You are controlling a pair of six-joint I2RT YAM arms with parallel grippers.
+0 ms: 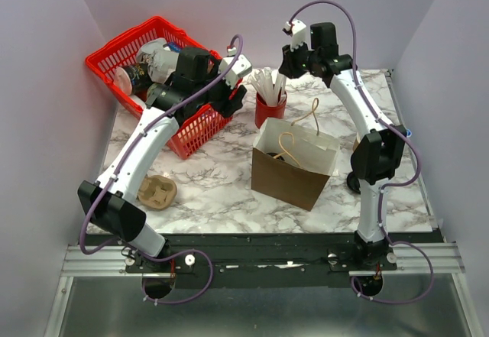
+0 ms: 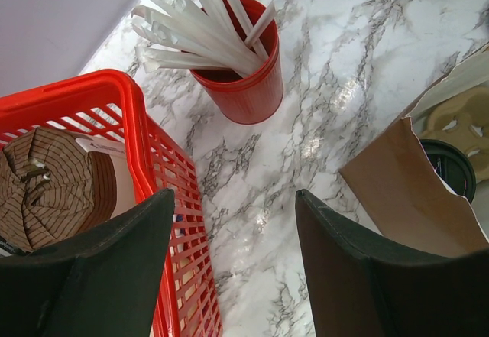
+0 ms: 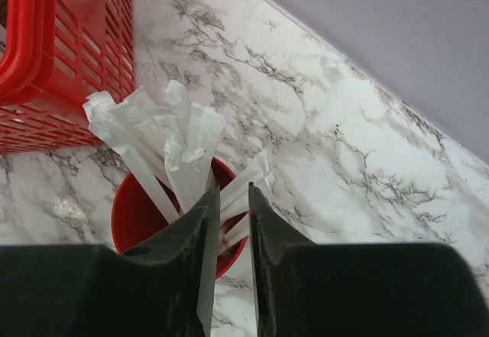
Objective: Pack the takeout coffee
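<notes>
A brown paper bag (image 1: 290, 175) stands open mid-table. In the left wrist view a round black lid (image 2: 449, 170) shows inside the bag (image 2: 405, 192) beside a tan cardboard carrier (image 2: 458, 123). I cannot tell whether it is the takeout coffee, because whatever is under the lid is hidden. My left gripper (image 1: 233, 100) (image 2: 234, 193) hangs open and empty over the marble between the basket and the bag. My right gripper (image 1: 292, 63) (image 3: 234, 188) is above the red straw cup (image 1: 270, 111) (image 3: 134, 215). Its jaws are narrowly apart, with the white wrapped straws standing in the cup beyond the fingertips.
A red plastic basket (image 1: 114, 50) (image 2: 134, 138) (image 3: 30, 62) sits at the back left with several cups and a brown ribbed paper item (image 2: 46, 192) in it. A tan cup carrier (image 1: 157, 192) lies near the front left. The red straw cup (image 2: 241, 85) stands between basket and bag.
</notes>
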